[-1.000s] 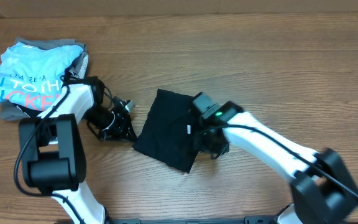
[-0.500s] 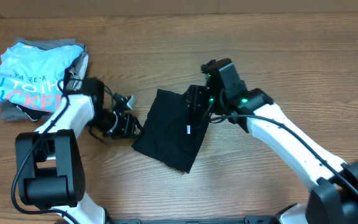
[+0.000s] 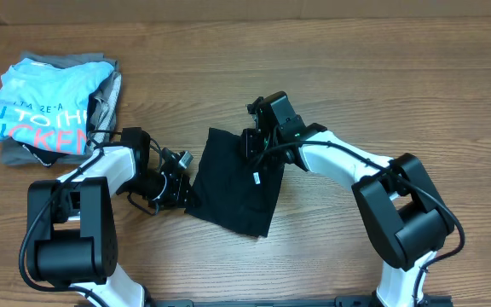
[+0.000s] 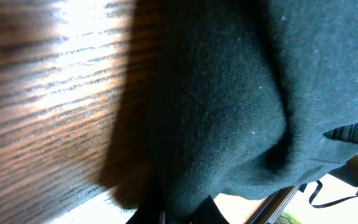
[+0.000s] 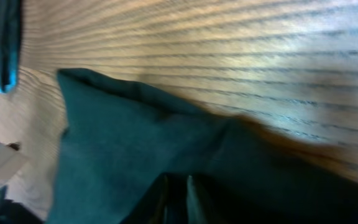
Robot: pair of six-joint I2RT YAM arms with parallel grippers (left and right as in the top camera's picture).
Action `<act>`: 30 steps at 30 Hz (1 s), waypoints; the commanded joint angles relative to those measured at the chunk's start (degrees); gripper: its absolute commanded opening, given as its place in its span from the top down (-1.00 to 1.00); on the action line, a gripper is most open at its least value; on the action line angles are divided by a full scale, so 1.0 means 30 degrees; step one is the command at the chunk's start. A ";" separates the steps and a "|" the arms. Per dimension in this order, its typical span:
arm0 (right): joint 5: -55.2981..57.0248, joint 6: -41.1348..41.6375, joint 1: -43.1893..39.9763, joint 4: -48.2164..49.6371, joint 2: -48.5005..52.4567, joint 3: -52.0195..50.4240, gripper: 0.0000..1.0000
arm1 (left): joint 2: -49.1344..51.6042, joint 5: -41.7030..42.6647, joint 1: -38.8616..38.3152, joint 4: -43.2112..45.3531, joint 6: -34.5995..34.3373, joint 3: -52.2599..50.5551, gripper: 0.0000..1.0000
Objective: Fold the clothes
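On the table (image 3: 373, 77), left to right. Light blue shirt (image 3: 37, 107): atop grey garments (image 3: 112, 85), well apart. Left end effector (image 3: 184, 181): clamped on left edge of black T-shirt (image 3: 233, 192). T-shirt: centre, part-folded, flat; judged soft, light, limp; take by edges or corners. Right end effector (image 3: 254, 147): pinched together on upper edge.

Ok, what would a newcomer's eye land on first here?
The black T-shirt lies folded small in the centre, with the left claw pinching its left edge and the right claw on its upper edge. Far left, a light blue shirt with lettering tops grey garments.
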 commanded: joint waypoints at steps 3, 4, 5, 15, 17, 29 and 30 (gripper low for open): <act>0.1603 0.0452 -0.0328 -0.0022 0.0160 0.0270 0.92 | -0.0299 -0.1260 -0.0160 -0.1566 -0.0044 -0.0219 0.92; 0.1588 0.0685 -0.0474 -0.0029 0.0160 0.0270 0.92 | -0.0299 -0.1472 -0.0160 -0.1821 -0.0036 -0.0219 0.92; 0.1581 0.1137 -0.0794 -0.0087 0.0131 0.0270 0.92 | -0.0299 -0.1829 -0.0160 -0.2229 -0.0044 -0.0219 0.91; -0.3031 -0.1297 -0.1348 -0.1588 -0.3038 0.1362 0.33 | -0.0299 -0.2062 -0.0160 -0.2025 -0.0051 -0.0219 0.88; -0.3140 -0.1596 -0.0801 -0.2018 -0.3468 0.1632 0.17 | -0.0299 -0.2062 -0.0160 -0.1923 -0.0051 -0.0219 0.89; 0.4860 -0.0313 0.3475 -0.2273 -0.0007 0.1559 -0.20 | -0.0299 -0.2004 -0.0160 -0.1501 -0.0058 -0.0219 0.88; 0.5027 -0.0189 0.3504 -0.1807 0.0517 0.1559 -0.14 | -0.0299 -0.2011 -0.0160 -0.1479 -0.0051 -0.0219 0.88</act>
